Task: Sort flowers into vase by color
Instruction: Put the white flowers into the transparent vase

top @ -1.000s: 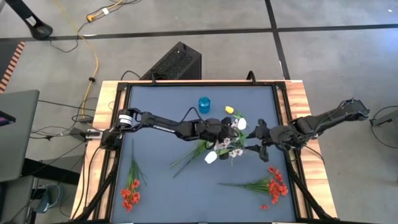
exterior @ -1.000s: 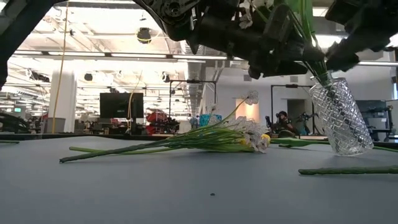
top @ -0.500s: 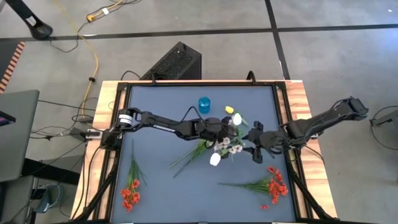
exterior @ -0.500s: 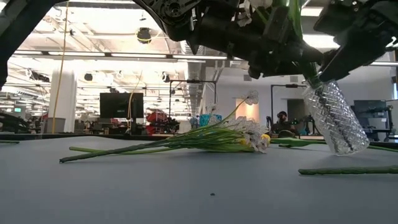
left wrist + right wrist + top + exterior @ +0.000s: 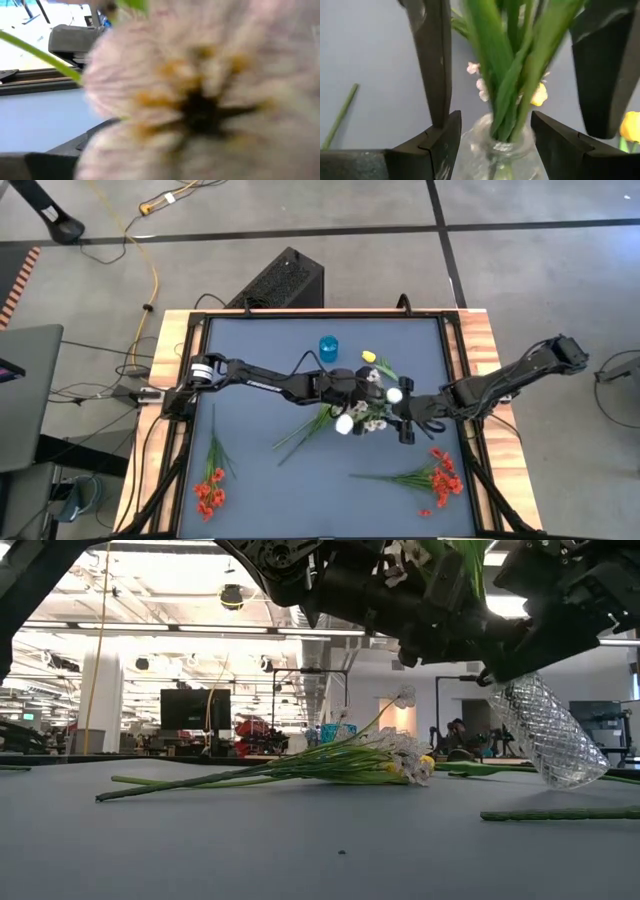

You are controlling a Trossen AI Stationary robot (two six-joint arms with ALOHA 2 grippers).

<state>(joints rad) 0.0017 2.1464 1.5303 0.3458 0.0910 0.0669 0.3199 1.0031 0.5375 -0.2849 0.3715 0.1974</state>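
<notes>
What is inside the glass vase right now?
Green stems run down through the neck of the tilted glass vase, which is between the right gripper's part-open fingers. How far down they reach is hard to see through the cut glass.

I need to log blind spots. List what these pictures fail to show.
- Left gripper: high view, buried among flowers; left wrist view, one blurred blossom fills the picture.
- Vase mouth: low view, hidden behind the right gripper.
</notes>
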